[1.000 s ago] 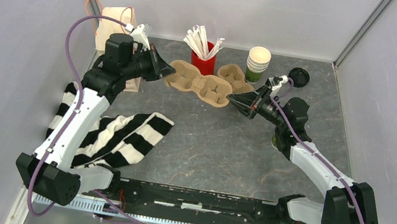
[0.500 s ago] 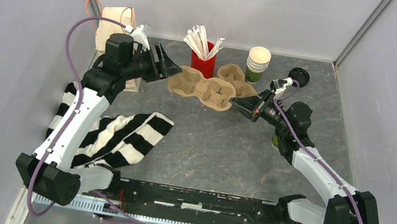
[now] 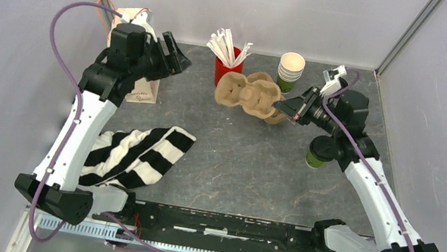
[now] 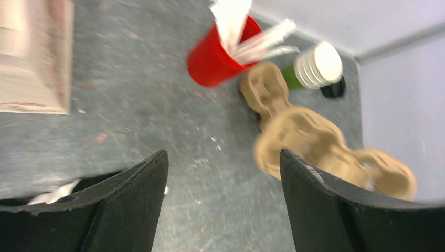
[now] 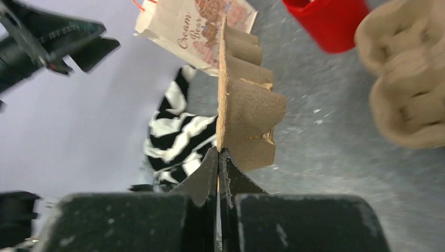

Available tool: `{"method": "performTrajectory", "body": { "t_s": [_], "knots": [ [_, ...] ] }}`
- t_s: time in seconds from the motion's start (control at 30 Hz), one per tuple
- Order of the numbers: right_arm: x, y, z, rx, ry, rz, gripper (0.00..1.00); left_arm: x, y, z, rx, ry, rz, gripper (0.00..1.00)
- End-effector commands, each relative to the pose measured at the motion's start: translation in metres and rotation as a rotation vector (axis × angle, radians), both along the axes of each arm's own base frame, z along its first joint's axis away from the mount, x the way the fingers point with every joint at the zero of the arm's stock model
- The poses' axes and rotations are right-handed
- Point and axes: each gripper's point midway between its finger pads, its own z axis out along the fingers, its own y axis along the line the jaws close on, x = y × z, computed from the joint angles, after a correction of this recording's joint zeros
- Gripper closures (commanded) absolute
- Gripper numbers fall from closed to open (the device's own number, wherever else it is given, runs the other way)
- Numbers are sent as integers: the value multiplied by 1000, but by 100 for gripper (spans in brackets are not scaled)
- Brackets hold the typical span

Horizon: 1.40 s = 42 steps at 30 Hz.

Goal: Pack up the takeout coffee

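Step, as judged: right gripper (image 5: 218, 155) is clenched on the rim of a brown moulded-pulp cup carrier (image 5: 246, 100), held edge-on near the far edge. Lay it flat, wells up, before loading.

Left gripper (image 4: 223, 157) released, empty.

White printed paper bag (image 5: 189, 26), far-left corner: contents hidden.

Red plastic cup (image 3: 228, 70), far edge: white wrapped straws (image 3: 227, 45).

Green paper takeout coffee (image 3: 317, 156), black-lidded, stands near the right edge, unpacked.

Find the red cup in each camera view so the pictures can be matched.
Top external: red cup, back centre.
Left wrist: top centre.
Right wrist: top edge, right of centre.
Shared landmark: the paper bag, in all three views.
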Motion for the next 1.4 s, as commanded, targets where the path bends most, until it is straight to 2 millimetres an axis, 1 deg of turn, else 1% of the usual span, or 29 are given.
{"method": "performTrajectory", "body": {
  "t_s": [0.0, 0.03, 0.07, 0.13, 0.2, 0.23, 0.3, 0.37, 0.4, 0.47, 0.5, 0.53, 0.57, 0.67, 0.77, 0.83, 0.93, 1.0, 1.03, 1.07, 1.1, 1.2, 1.23, 1.33, 1.37],
  "knots": [
    [1, -23, 39, -237, -245, -22, 100, 22, 60, 18, 171, -16, 302, 15],
    [3, -26, 42, -269, -260, -31, 100, 26, 71, 28, 182, -29, 362, 13],
    [4, -30, 49, -300, -276, -36, 100, 30, 80, 26, 195, -10, 416, 10],
    [3, -33, 56, -349, -311, -19, 100, 38, 96, 37, 219, -17, 493, 10],
    [2, -39, 55, -385, -329, -39, 100, 49, 109, 48, 247, -42, 553, 10],
    [0, -42, 56, -401, -333, -45, 100, 56, 115, 53, 251, -56, 575, 10],
    [-5, -43, 63, -432, -367, -33, 100, 70, 122, 75, 255, -127, 593, 10],
    [-11, -39, 64, -470, -398, -19, 100, 82, 130, 85, 249, -164, 618, 9],
    [-13, -37, 63, -480, -413, -9, 100, 89, 135, 86, 243, -166, 640, 6],
    [-18, -34, 62, -492, -435, 8, 100, 100, 148, 84, 253, -143, 685, 1],
    [-20, -33, 62, -500, -447, 11, 100, 111, 154, 72, 273, -110, 699, 0],
    [-21, -32, 63, -516, -461, 17, 100, 114, 159, 75, 278, -110, 708, 0],
    [-22, -32, 66, -553, -483, 16, 100, 124, 161, 66, 288, -91, 705, 0],
    [-28, -29, 82, -637, -550, -5, 100, 144, 165, 54, 326, -88, 638, 0],
    [-31, -24, 87, -638, -580, 7, 100, 158, 168, 44, 360, -96, 595, 4],
    [-32, -21, 85, -634, -584, 25, 100, 164, 167, 37, 375, -91, 566, 10],
    [-32, -23, 86, -646, -590, 10, 100, 172, 161, 27, 386, -87, 513, 21],
    [-32, -22, 87, -643, -592, 14, 100, 174, 156, 17, 387, -76, 481, 33],
    [-31, -21, 86, -641, -591, 18, 100, 175, 155, 16, 391, -76, 464, 42],
    [-31, -20, 87, -638, -593, 20, 100, 175, 153, 16, 394, -77, 451, 50],
    [-30, -19, 87, -638, -593, 21, 100, 174, 152, 17, 395, -79, 440, 56],
    [-28, -17, 89, -631, -595, 23, 100, 170, 146, 21, 400, -95, 393, 67],
    [-28, -14, 88, -625, -593, 31, 100, 168, 144, 19, 402, -91, 382, 71],
    [-26, -6, 87, -611, -586, 59, 100, 161, 140, 17, 398, -88, 353, 87],
    [-25, -4, 86, -610, -584, 66, 100, 158, 137, 19, 390, -91, 338, 90]
  ]
}}
